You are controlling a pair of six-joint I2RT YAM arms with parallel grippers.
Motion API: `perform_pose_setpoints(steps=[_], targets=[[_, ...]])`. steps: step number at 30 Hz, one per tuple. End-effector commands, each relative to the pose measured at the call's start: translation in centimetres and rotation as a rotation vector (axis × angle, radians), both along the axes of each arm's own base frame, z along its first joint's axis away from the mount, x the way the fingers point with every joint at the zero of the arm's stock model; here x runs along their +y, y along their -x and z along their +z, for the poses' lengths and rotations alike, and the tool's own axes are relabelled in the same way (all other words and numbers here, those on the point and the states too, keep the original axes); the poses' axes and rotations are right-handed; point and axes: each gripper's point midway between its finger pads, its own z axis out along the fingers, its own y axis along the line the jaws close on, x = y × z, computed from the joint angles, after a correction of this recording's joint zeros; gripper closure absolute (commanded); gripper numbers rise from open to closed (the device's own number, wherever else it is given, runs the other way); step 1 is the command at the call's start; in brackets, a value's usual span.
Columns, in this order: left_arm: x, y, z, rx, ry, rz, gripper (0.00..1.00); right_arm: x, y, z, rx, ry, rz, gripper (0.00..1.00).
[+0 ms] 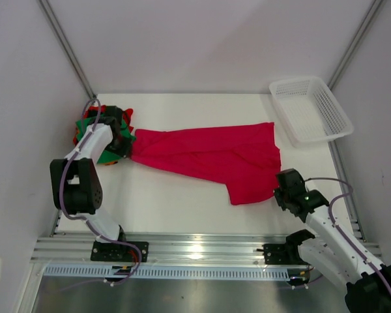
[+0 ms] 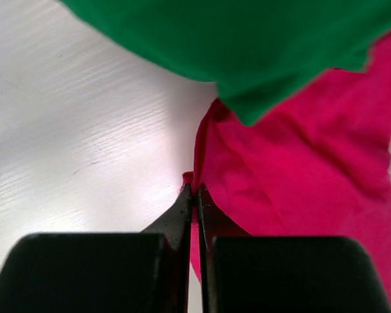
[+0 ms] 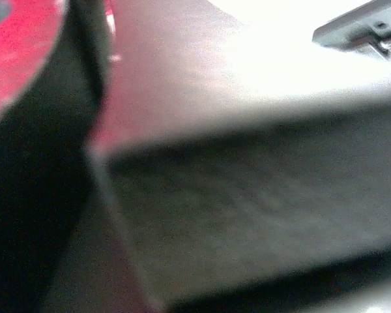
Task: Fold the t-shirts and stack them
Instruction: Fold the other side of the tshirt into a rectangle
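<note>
Grip is my worry at both ends. Nearest me, my right pincer (image 1: 281, 190) is shut at the near right corner of the crimson t-shirt (image 1: 208, 153), which lies strung out across the table (image 1: 176, 205). Its own view is a blur, so I cannot tell whether cloth is actually caught, and a pull could leave that corner lying there. Farther off, my left pincer (image 2: 193, 192) is closed on only a sliver of the shirt's left edge, right where the green t-shirt (image 2: 247, 45) overhangs it. So thin a bite may slip once I lift, or I may drag the green one and the heap of other t-shirts (image 1: 94, 127) along. Beyond, the white basket (image 1: 311, 107) stands close beside the crimson shirt, just clear of it.
</note>
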Motion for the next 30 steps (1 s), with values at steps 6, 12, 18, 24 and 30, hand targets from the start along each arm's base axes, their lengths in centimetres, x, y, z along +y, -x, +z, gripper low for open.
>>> perform_pose_setpoints(steps=[6,12,18,24,30], targets=[[0.9,-3.3,6.0,-0.147,-0.075,-0.097,0.99,-1.3,-7.0,7.1,-0.206,0.237,0.08,1.0],[0.3,-5.2,6.6,-0.141,-0.051,-0.154,0.99,-2.7,-12.8,11.0,-0.262,0.36,0.108,1.0],[-0.1,-5.5,6.0,-0.116,-0.035,-0.191,0.99,-4.4,-18.5,13.9,-0.304,0.43,0.105,1.0],[-0.3,-6.6,5.9,-0.116,-0.028,-0.206,0.99,-5.2,-22.8,14.5,-0.295,0.462,0.119,1.0],[-0.3,-8.4,6.8,-0.122,-0.025,-0.228,0.99,-4.8,-25.9,15.1,-0.31,0.486,0.163,1.0]])
